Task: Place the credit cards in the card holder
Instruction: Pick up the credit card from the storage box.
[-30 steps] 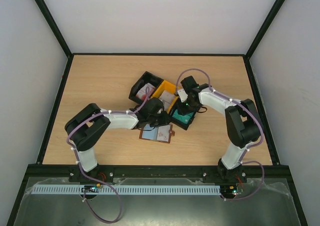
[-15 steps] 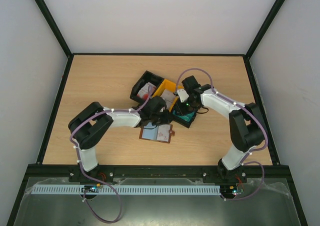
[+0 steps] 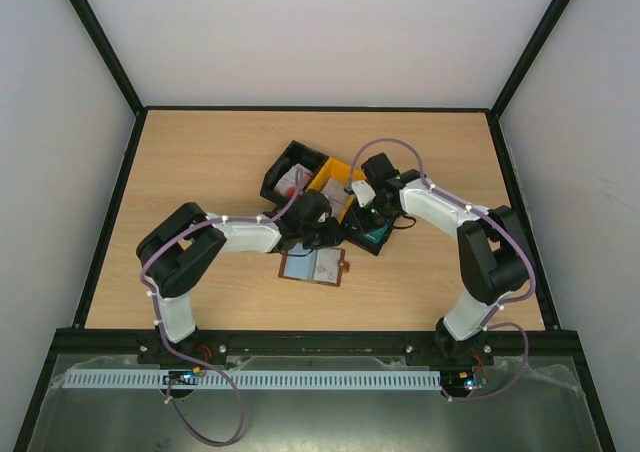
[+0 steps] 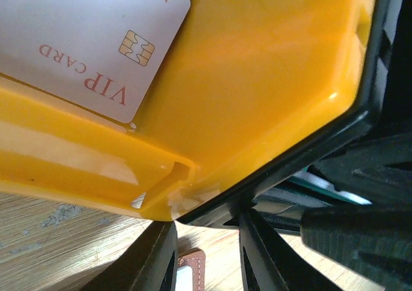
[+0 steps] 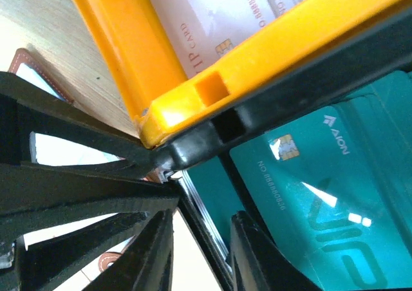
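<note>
Here — glossy yellow bin (image 4: 257, 78) | flat white card (image 4: 84, 40) | teal cards (image 5: 335, 194)

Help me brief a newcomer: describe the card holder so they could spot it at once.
Start at the wooden table and find the cluster of black and yellow bins at its middle. Just beyond them, toward the table's near edge, lies the card holder. Unlike the boxy bins, it lies flat and open, brown-edged and pale inside, with a small tab at one side.
</note>
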